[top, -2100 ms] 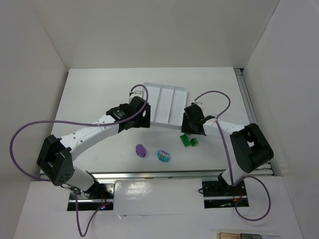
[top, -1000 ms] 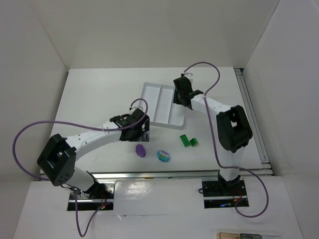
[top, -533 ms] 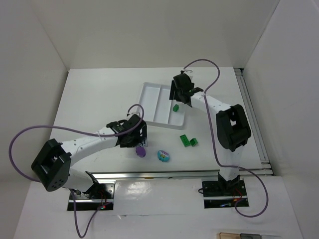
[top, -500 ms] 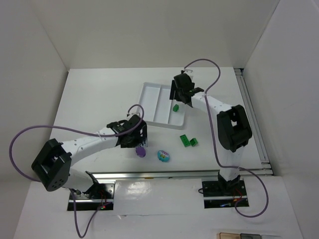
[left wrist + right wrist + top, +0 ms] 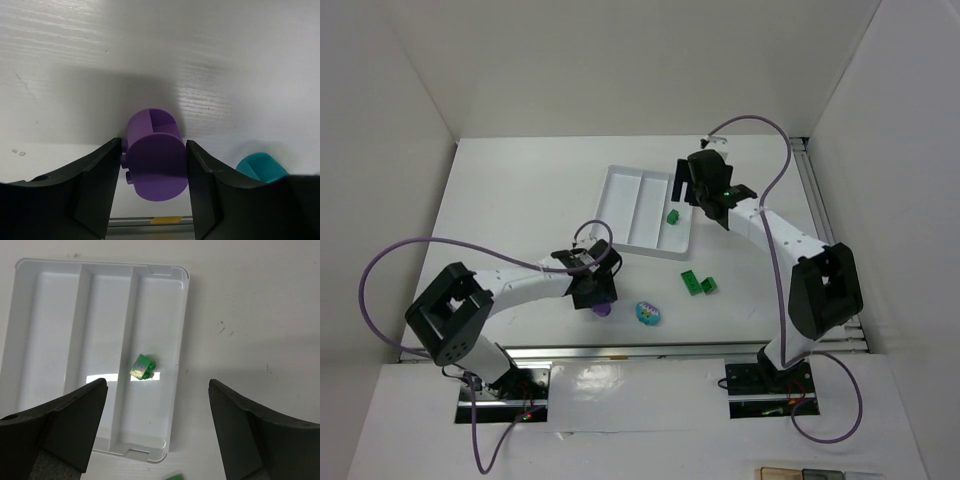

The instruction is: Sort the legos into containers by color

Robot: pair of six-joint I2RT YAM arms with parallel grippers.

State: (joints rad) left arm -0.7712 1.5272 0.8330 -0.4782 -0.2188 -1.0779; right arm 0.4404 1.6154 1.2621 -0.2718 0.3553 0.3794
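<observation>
Tray (image 5: 100,315), white with three long slots, sits on the table (image 5: 500,200) and has one green brick (image 5: 142,367) in its right slot. The right gripper (image 5: 157,385) hangs above it, fingers spread wide and holding nothing. The left gripper (image 5: 154,150) is low at the table, its fingers squeezing the purple piece (image 5: 156,155) from both sides. Two more green bricks (image 5: 698,284) lie together near the tray. The blue-green oval piece (image 5: 648,313) lies just beside the purple one.

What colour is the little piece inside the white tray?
The brick is bright green, clearest in the right wrist view.

top: overhead, all table (image 5: 520,200) | left wrist: close, purple piece (image 5: 156,155) | right wrist: high, tray (image 5: 105,315), shared with top
</observation>
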